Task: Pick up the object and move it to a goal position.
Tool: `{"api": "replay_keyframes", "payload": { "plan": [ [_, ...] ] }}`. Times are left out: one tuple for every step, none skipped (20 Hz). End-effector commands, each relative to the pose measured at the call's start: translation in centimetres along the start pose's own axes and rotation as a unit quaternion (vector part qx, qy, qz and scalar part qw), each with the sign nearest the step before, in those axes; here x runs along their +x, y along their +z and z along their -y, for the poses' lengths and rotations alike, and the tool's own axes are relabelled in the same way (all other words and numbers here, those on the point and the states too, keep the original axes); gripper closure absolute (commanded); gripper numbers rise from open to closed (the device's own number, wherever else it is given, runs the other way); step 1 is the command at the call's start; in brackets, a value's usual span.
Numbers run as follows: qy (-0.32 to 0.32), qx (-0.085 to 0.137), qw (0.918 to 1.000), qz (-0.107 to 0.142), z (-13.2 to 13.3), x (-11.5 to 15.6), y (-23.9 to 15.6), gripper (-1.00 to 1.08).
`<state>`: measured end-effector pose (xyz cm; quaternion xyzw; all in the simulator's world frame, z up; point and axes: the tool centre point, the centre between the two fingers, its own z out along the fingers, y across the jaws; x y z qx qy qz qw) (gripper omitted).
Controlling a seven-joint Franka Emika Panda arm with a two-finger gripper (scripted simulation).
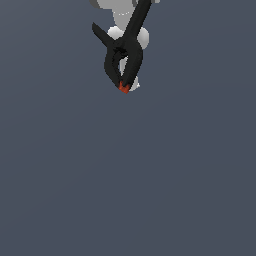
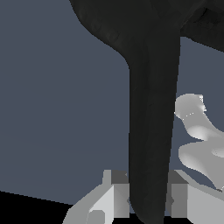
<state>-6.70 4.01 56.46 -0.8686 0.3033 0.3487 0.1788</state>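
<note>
The black spring clamp (image 1: pixel 132 47) hangs high in the exterior view, with its red-orange tips (image 1: pixel 123 88) pointing down. One handle sticks out to the exterior view's left and the other runs up to the frame's top edge. My gripper (image 1: pixel 146 4) is mostly cut off at that edge. In the wrist view the gripper (image 2: pixel 148 194) is shut on the clamp, whose long black handle (image 2: pixel 151 131) passes between the two grey fingers (image 2: pixel 114 192). The clamp is held above the floor.
White links of my own arm (image 1: pixel 143 37) show behind the clamp, and also in the wrist view (image 2: pixel 197 131). A plain dark blue-grey floor (image 1: pixel 125 175) fills the remainder of the exterior view; in the wrist view black also shows beyond the floor's edge, at the lower left.
</note>
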Motion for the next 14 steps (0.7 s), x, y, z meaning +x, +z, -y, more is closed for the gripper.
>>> {"api": "replay_keyframes", "payload": {
  "plan": [
    [-0.001, 0.001, 1.0000, -0.001, -0.05, -0.27, -0.38, 1.08],
    [-0.001, 0.001, 1.0000, -0.001, -0.04, -0.31, -0.46, 1.08],
    [-0.001, 0.001, 1.0000, -0.001, -0.04, -0.34, -0.53, 1.08],
    [-0.001, 0.001, 1.0000, -0.001, -0.03, -0.37, -0.59, 1.08],
    [-0.001, 0.001, 1.0000, -0.001, -0.03, -0.39, -0.64, 1.08],
    [-0.001, 0.001, 1.0000, -0.001, -0.02, -0.41, -0.68, 1.08],
    [-0.001, 0.001, 1.0000, -0.001, -0.02, -0.43, -0.71, 1.08],
    [-0.001, 0.001, 1.0000, -0.001, -0.02, -0.44, -0.73, 1.08],
    [-0.001, 0.001, 1.0000, -0.001, -0.05, -0.43, -0.79, 1.08],
    [-0.001, 0.001, 1.0000, -0.001, -0.05, -0.44, -0.80, 1.08],
    [-0.001, 0.001, 1.0000, -0.001, -0.05, -0.45, -0.81, 1.08],
    [-0.001, 0.001, 1.0000, -0.001, -0.04, -0.45, -0.82, 1.08],
    [-0.001, 0.001, 1.0000, -0.001, -0.04, -0.45, -0.83, 1.08],
    [-0.001, 0.001, 1.0000, -0.001, -0.04, -0.45, -0.83, 1.08]
  ]
}}
